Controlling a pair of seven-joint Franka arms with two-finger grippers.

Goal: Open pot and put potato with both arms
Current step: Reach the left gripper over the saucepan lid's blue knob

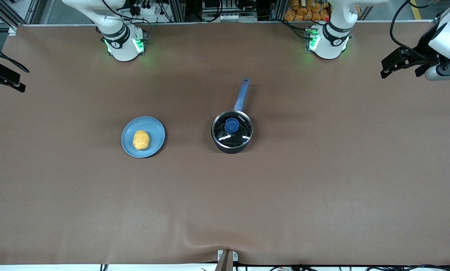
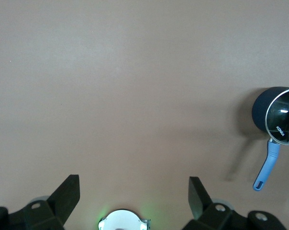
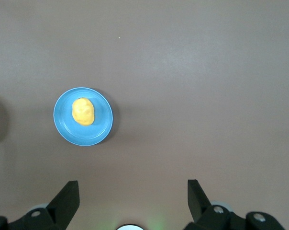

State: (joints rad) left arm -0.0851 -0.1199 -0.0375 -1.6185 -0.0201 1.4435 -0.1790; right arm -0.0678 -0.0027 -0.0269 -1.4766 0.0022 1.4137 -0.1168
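The black pot stands mid-table with its glass lid on, blue knob on top, and its blue handle pointing toward the arm bases. The yellow-orange potato lies on a blue plate toward the right arm's end. My left gripper hangs open and empty, high over the left arm's end of the table. It sees the pot at its view's edge. My right gripper is open and empty, high over the right arm's end. It sees the potato on the plate.
The brown mat covers the whole table. The two arm bases glow green along the edge farthest from the camera. A small clamp sits at the nearest edge. Cables and racks lie past the table.
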